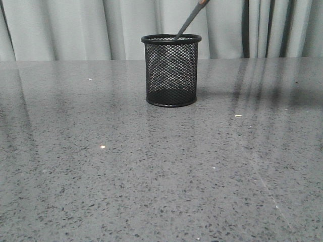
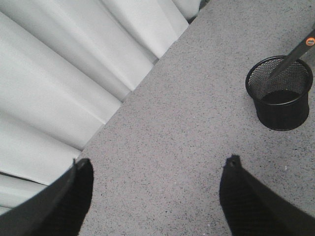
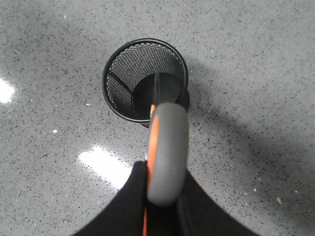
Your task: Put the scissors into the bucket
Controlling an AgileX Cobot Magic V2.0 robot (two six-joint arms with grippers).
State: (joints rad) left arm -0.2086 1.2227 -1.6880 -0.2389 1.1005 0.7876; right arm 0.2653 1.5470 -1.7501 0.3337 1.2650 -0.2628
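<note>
Pale curtains (image 1: 60, 27) hang behind a grey speckled bench (image 1: 101, 166). The left gripper (image 2: 155, 169) hovers with fingers wide apart, holding nothing. The bucket (image 1: 171, 70) stands upright mid-bench; the scissors (image 3: 165, 152), clamped in the right gripper (image 3: 162, 209), dip blades-first inside it.

A grey speckled stone table (image 1: 101, 176) fills the lower three quarters of the frame. One black mesh cup (image 1: 170, 70) stands upright on it, just right of centre near the far edge (a few pale crumbs lie scattered around).
</note>
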